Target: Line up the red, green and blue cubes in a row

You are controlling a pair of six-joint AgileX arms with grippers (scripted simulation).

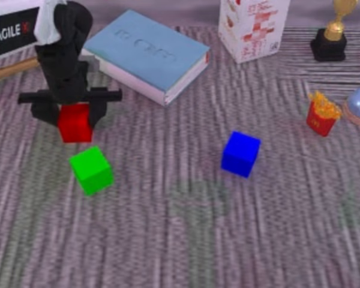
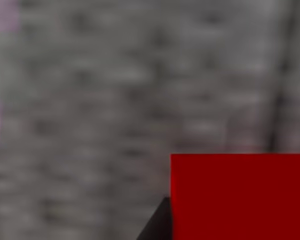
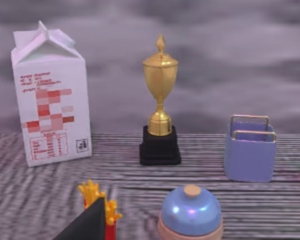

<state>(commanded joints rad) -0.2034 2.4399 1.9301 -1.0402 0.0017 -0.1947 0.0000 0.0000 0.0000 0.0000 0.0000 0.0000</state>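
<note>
Close on red cube, one flat unmarked face filling the lower corner of the view. Dark black wedge, likely a left gripper finger, pressed against the cube's side edge. Beyond, grey streaked table surface, blurred. Faint pale violet patches at one edge, unidentifiable.
</note>
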